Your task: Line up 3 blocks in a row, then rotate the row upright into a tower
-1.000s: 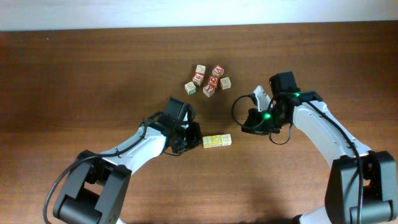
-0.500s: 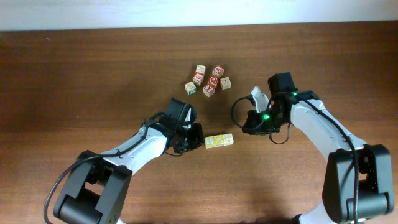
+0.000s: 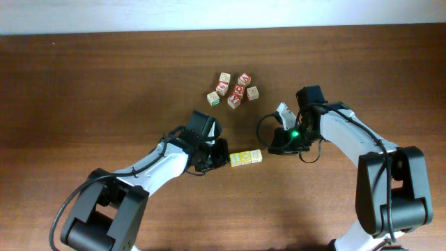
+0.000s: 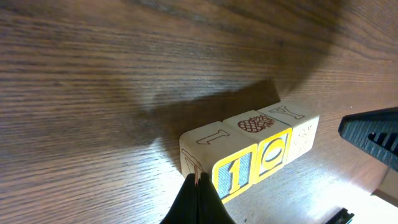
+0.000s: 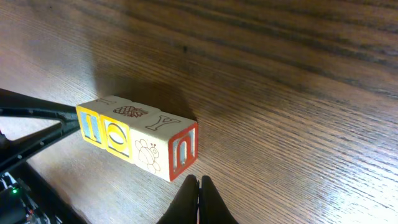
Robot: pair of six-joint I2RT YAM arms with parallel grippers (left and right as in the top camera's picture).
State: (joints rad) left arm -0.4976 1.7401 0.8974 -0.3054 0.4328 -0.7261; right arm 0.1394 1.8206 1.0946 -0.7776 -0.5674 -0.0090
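Three blocks (image 3: 245, 158) lie in a tight, slightly tilted row on the table (image 3: 104, 84), touching face to face, between the two grippers. The left gripper (image 3: 223, 155) is pinched shut on nothing, its tip against the row's left end; in its wrist view the closed fingers (image 4: 198, 190) meet the lower corner of the end block. The right gripper (image 3: 270, 148) is also closed and empty, its tip just beside the red-framed end face; whether it touches I cannot tell. Two blocks show yellow-framed side faces with blue-backed characters. The third is pale beige with a small brown bug drawing, and its end face carries a red-framed U. Their beige tops bear a letter, a pineapple and a Y. Seven other cubes (image 3: 233, 89) sit clustered well apart, farther up the table.
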